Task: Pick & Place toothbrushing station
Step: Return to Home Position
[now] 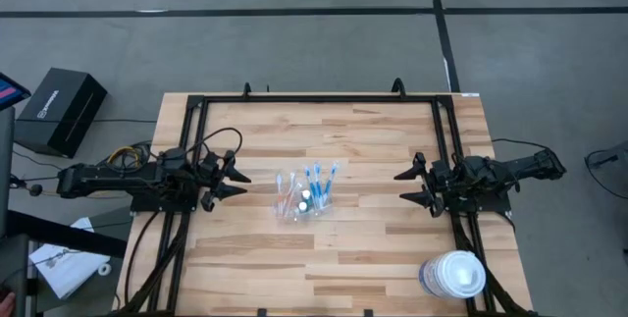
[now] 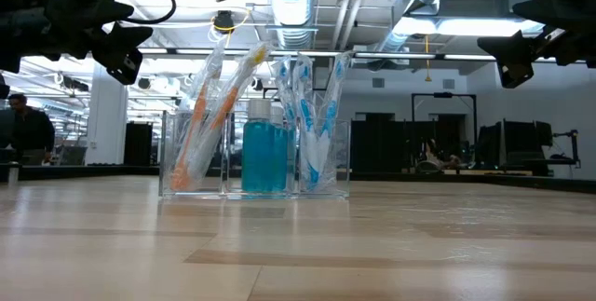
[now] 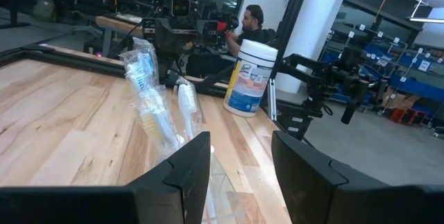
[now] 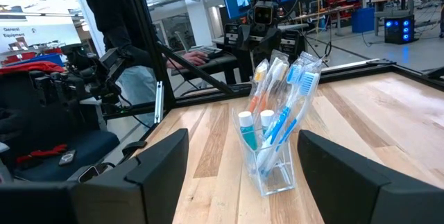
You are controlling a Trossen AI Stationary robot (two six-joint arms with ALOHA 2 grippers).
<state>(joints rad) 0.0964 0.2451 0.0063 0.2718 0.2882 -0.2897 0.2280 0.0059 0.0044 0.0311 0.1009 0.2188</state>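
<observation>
The toothbrushing station [image 1: 306,194] stands on its base at the table's middle. It is a small clear plastic holder [image 2: 253,157] with wrapped orange and white brushes [image 2: 200,115], two blue-green tubes [image 2: 264,152] and blue brushes [image 2: 317,115]. My left gripper [image 1: 245,184] is open and empty, left of the station and above the table. My right gripper [image 1: 399,186] is open and empty, farther off to its right. Both point at the station, which shows beyond the fingers in the left wrist view [image 3: 156,106] and the right wrist view [image 4: 274,134].
A larger white round lidded container [image 1: 453,275] stands near the table's front right corner and also shows in the left wrist view [image 3: 251,78]. A black frame [image 1: 324,98] runs along the table's far edge and sides. People show in the room beyond the table.
</observation>
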